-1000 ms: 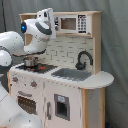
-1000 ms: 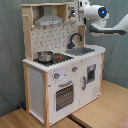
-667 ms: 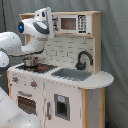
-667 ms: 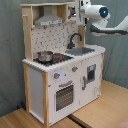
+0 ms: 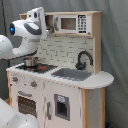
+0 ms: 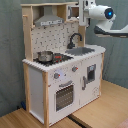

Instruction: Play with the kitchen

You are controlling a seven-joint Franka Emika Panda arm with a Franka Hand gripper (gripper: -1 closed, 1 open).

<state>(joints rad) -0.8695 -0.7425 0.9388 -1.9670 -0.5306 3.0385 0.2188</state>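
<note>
The kitchen (image 5: 70,95) is a tall white and light-wood toy, seen in both exterior views. It has a black faucet (image 5: 84,59) over a grey sink (image 5: 73,74), and a small metal pot (image 5: 30,61) on the stovetop (image 5: 42,67). Below are the oven door (image 6: 65,95), and above the hood (image 6: 49,20) and an upper shelf with a microwave (image 5: 70,23). My gripper (image 5: 46,24) is up at shelf height, well above the pot. In the second exterior view the gripper (image 6: 83,15) sits against the shelf's right end.
The white arm (image 5: 22,42) fills the first exterior view's left, with a blue light on its wrist. The kitchen stands on wooden tabletops (image 6: 102,107) against a grey curtain (image 6: 10,60).
The arm's wrist has drawn back slightly beside the upper shelf. Nothing on the kitchen has moved.
</note>
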